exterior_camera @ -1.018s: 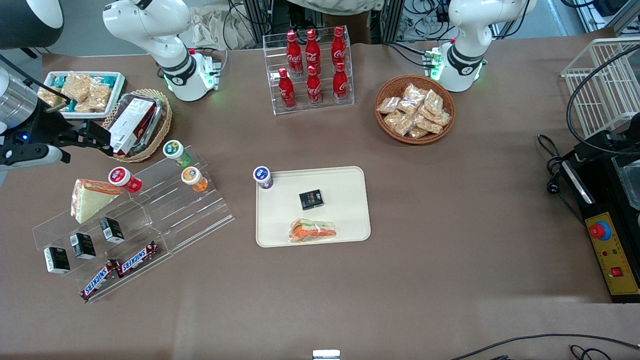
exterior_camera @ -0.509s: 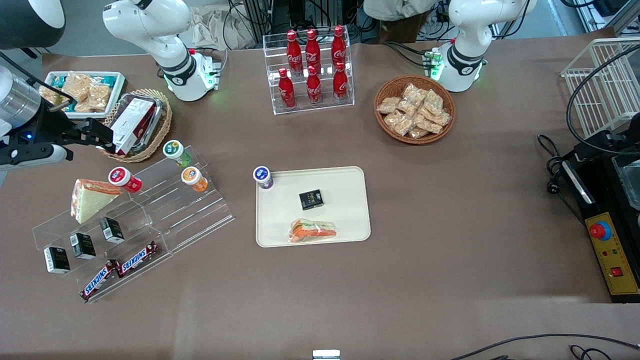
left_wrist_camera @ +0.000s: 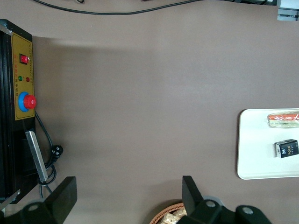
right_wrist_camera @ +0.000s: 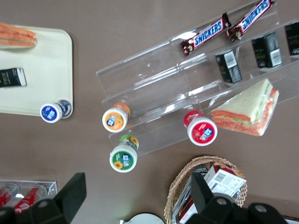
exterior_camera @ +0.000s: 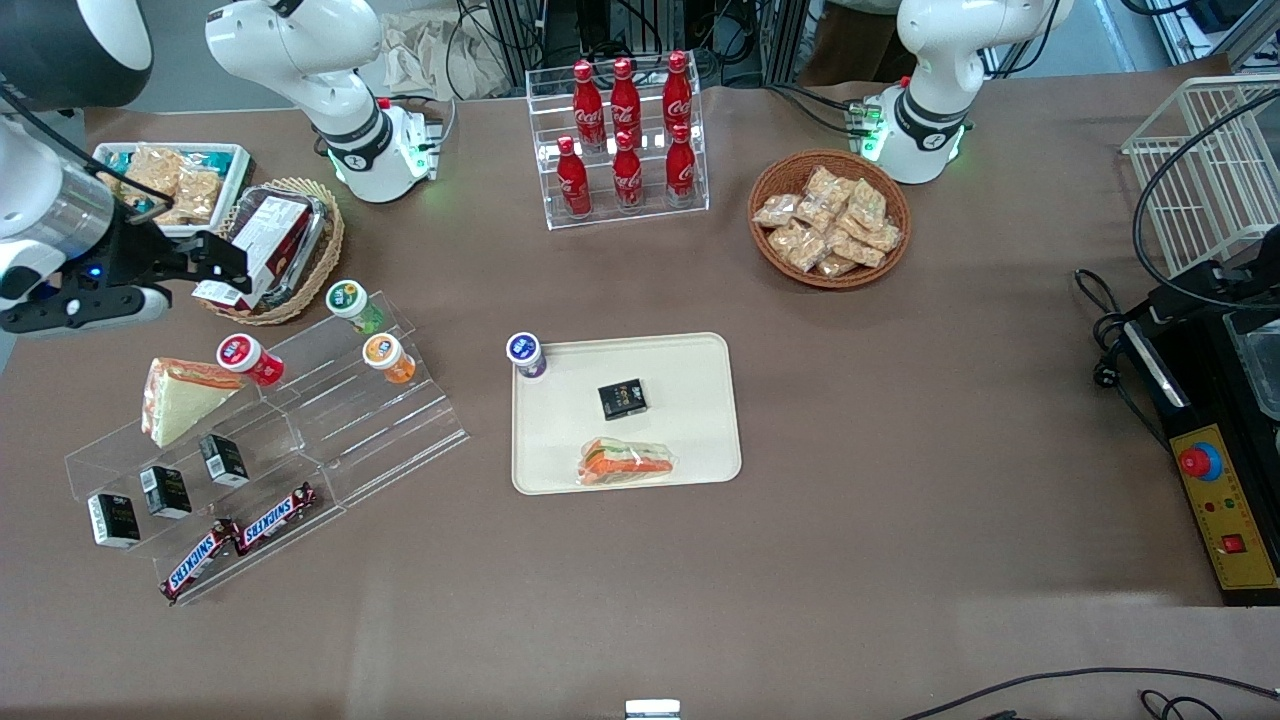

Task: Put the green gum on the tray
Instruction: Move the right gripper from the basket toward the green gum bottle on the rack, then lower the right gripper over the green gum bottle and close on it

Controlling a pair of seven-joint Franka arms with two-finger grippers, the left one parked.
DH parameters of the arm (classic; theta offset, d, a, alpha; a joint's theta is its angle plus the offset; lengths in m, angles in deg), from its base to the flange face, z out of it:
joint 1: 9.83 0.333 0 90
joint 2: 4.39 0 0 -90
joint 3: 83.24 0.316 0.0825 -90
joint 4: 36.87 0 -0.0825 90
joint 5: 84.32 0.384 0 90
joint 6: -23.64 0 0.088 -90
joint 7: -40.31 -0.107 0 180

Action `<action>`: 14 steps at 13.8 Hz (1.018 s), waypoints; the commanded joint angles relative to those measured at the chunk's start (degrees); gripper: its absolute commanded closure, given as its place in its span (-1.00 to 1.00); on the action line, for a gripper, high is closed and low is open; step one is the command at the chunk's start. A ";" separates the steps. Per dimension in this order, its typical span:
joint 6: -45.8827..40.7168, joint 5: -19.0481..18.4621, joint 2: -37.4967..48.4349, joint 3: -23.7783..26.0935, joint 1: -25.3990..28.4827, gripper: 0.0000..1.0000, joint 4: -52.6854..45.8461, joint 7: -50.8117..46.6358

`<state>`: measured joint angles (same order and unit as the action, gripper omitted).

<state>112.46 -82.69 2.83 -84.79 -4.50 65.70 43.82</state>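
One gripper point(exterior_camera: 215, 262), jaws apart and empty, hovered above the wicker basket point(exterior_camera: 318, 262). Green gum point(exterior_camera: 350, 301) stood on the acrylic stand point(exterior_camera: 330, 400); approach should be vertical, avoiding the orange-lidded bottle point(exterior_camera: 386, 355).

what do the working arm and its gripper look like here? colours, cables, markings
The right arm has glossy white rounded shells with black joint bands and a green glow at its base. Near the wrist sits a silver metallic cylinder with a thin black cable looping past it, plus a small blue light on the black hand. The gripper, over the wicker basket, is black with two flat, angular fingers, open.
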 commanded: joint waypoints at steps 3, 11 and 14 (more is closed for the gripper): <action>10.21 0.91 12.18 -0.12 2.84 -0.99 20.09 -0.08; 26.64 0.91 14.14 -0.03 5.65 -0.99 37.33 -3.06; 33.06 0.91 13.26 -0.03 7.85 -0.99 41.47 -5.70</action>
<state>141.23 -82.61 15.41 -84.63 2.24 103.85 40.00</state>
